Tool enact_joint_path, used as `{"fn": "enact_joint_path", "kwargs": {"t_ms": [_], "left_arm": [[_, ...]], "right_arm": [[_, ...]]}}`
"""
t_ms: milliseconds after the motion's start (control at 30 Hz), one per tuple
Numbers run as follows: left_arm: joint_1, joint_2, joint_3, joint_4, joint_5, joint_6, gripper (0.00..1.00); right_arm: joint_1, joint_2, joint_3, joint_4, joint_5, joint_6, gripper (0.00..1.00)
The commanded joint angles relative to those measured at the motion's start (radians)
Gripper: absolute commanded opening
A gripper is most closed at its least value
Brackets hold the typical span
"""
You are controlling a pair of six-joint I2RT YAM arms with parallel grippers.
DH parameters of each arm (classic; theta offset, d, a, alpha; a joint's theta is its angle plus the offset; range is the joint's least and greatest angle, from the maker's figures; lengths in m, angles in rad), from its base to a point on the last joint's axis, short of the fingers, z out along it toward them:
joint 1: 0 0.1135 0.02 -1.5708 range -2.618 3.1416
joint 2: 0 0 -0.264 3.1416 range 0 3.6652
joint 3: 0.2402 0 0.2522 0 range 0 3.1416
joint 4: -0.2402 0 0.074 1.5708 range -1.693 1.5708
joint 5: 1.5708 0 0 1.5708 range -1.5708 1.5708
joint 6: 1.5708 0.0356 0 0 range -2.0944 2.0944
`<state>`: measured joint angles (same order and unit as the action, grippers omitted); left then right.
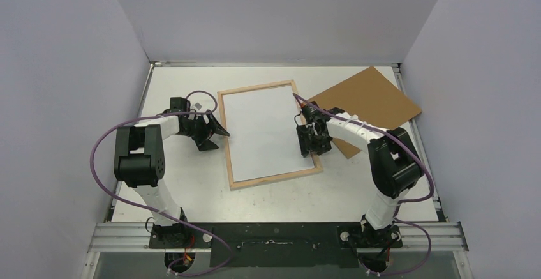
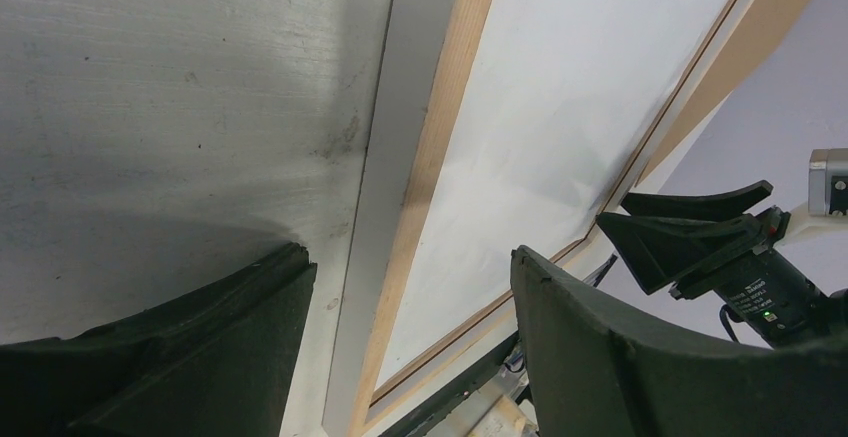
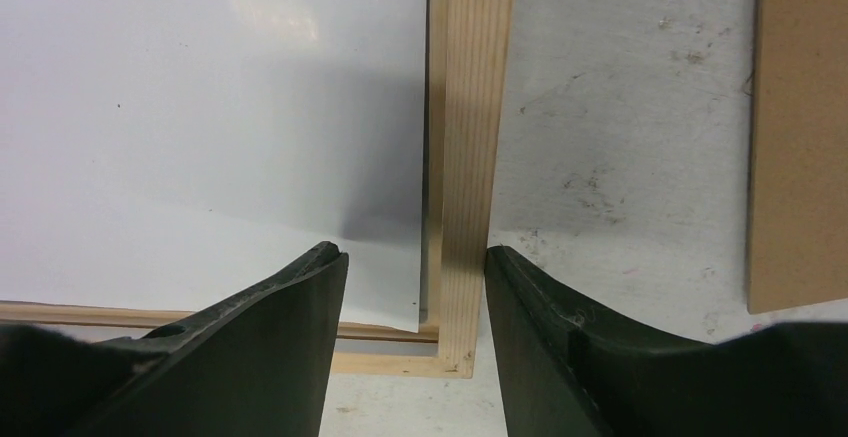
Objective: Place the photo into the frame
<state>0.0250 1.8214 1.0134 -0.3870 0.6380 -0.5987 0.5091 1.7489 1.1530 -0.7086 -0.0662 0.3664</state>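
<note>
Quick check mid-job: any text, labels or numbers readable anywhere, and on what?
None can be read in any view.
The photo shows only its blank white back inside the frame, which is bare wood.
The backing board is plain brown.

ROBOTICS LAB: We are looking into an enclosed test cell, not a home or a shop. Plain pale grey panels (image 1: 64, 68) wall in a white tabletop (image 1: 191, 189) on three sides. A left arm (image 1: 137, 158) and a right arm (image 1: 392, 167), both black-and-white machines, are bolted side by side at an aluminium rail (image 1: 121, 237) along the near edge. Purple cables (image 1: 92, 158) loop loose from their bases. Through the wrist cameras we see the bench surface close up, scuffed, speckled and stained.
</note>
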Motion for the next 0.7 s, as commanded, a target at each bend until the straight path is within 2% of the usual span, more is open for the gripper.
{"fn": "enact_joint_path", "kwargs": {"t_ms": [0,300,500,667], "left_arm": [[-0.011,0.003,-0.025,-0.048,-0.073,0.024,0.71],[-0.011,0.012,-0.006,-0.056,-0.072,0.029,0.71],[-0.011,0.015,0.002,-0.067,-0.073,0.039,0.71],[-0.011,0.016,0.014,-0.08,-0.077,0.049,0.71]], "right_arm": [[0.016,0.013,-0.002,0.041,-0.037,0.004,0.54],[0.031,0.031,-0.006,0.006,0.013,-0.019,0.55],[0.031,0.037,-0.006,-0.006,0.035,-0.032,0.47],[0.032,0.032,0.0,-0.003,0.034,-0.028,0.45]]}}
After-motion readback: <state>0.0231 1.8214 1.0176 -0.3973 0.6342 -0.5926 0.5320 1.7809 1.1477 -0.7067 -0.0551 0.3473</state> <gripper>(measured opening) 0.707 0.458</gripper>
